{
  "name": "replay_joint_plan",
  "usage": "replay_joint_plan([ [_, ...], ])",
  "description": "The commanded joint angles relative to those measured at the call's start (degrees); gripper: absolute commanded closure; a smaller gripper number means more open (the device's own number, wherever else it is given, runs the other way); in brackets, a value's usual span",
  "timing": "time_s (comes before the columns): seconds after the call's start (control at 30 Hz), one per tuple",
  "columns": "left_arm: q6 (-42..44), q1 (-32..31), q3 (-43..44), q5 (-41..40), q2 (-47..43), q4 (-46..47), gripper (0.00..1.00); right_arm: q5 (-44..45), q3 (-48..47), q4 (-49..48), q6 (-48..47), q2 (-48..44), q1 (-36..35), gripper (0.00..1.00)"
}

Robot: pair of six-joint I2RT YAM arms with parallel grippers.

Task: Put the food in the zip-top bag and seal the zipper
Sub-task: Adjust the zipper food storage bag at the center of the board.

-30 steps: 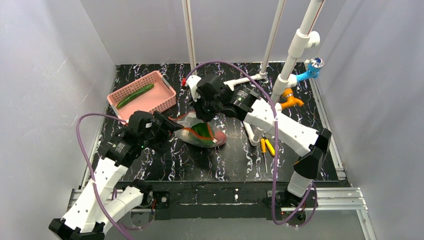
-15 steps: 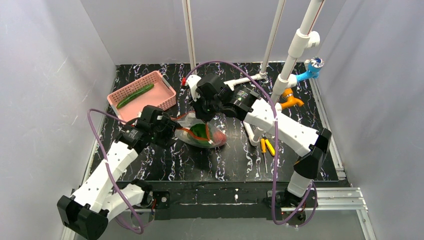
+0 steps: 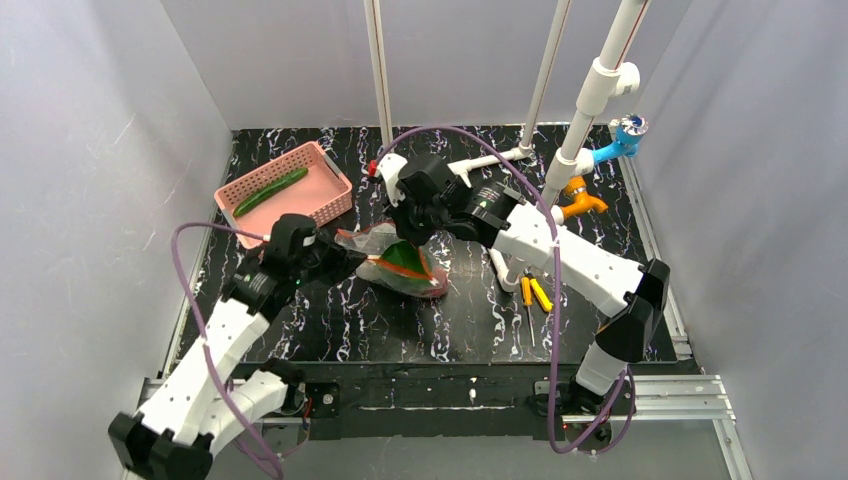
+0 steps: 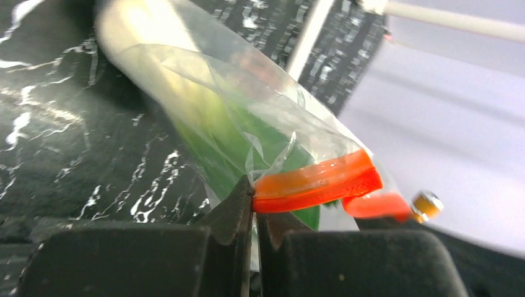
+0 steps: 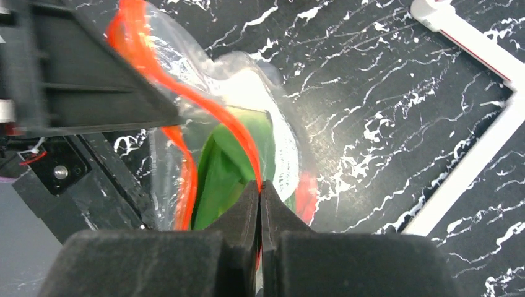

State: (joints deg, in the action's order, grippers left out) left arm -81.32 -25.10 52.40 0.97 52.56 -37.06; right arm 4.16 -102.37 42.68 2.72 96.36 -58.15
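Broadly, the black white-veined marbled table (image 3: 330, 310) carries everything. At its far left sits the pink perforated plastic basket (image 3: 305, 205), and in it lies the slim green cucumber (image 3: 270, 190), not yet bagged. Near the table's middle, apart from the basket, is the clear crinkly zip-top bag (image 3: 400, 268), held up at its mouth between the two arms with its belly sagging toward the tabletop. Inside it shows the green-leaved bok choy (image 5: 226, 167). A red blur lower in the plastic may be the tomato, but I cannot tell. Along the mouth runs the thin red-orange zipper strip (image 4: 316, 182). The left gripper (image 4: 254, 192) is pinched fully closed on one end of that strip. The right gripper (image 5: 260, 189) is likewise closed tight, with the strip running into its fingers further along.

The bag looks like light, limp, slippery film that will fold and slide instead of keeping shape, so the film is a poor hold. The stiffer zipper, near its ends, is the better grip. The cucumber looks firm and narrow, best taken across its middle.
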Motion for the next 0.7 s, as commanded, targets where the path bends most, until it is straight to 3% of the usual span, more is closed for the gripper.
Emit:
replay_joint_plan([
  [0.0, 1.9, 0.8, -8.2, 8.1, -12.0, 18.7, 1.0, 2.2, 1.9, -2.6, -2.0, -3.6, 1.3, 0.99],
  [0.1, 0.9, 1.0, -12.6, 8.6, -17.4, 28.3, 0.96, 2.2, 1.1, -1.5, -2.3, -4.4, 1.8, 0.99],
  [0.27, 1.2, 1.0, -7.2, 3.5, -15.6, 12.5, 0.74, -2.6, -1.8, 0.6, -0.9, -4.9, 1.8, 0.99],
  [0.37, 0.3, 1.0, -5.2, 1.5, -13.3, 5.3, 0.7, -3.7, -0.3, -1.1, -0.4, -4.9, 1.8, 0.99],
  [0.47, 0.5, 1.0, -5.0, 0.1, -14.0, 4.2, 0.63, -3.3, -0.5, 0.0, -0.2, -3.1, 1.8, 0.99],
  [0.6, 3.7, 1.0, -4.0, -2.7, -16.1, 3.1, 0.39, -3.7, -0.9, 0.3, -0.1, -2.7, 1.8, 0.99],
  [0.67, 5.8, 1.0, -2.6, -3.6, -16.6, 1.3, 0.36, -3.6, -0.7, -0.4, -0.1, -3.2, 1.8, 0.99],
])
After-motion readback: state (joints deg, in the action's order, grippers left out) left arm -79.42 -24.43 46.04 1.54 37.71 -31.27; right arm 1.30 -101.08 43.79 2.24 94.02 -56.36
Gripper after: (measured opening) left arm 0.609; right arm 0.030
